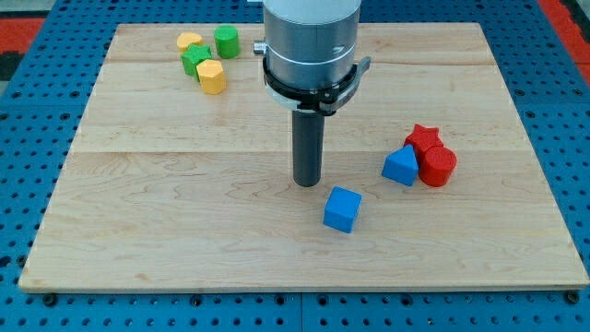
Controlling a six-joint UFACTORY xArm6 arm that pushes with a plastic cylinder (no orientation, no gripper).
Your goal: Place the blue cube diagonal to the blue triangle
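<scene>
My tip rests on the board, just up and to the view's left of the blue cube, near it but whether touching I cannot tell. The arm ends in a plain rod with no jaws, and it holds nothing. The blue triangle lies to the cube's upper right, touching a red cylinder with a red star behind. Two green and two yellow blocks cluster at the view's top left
</scene>
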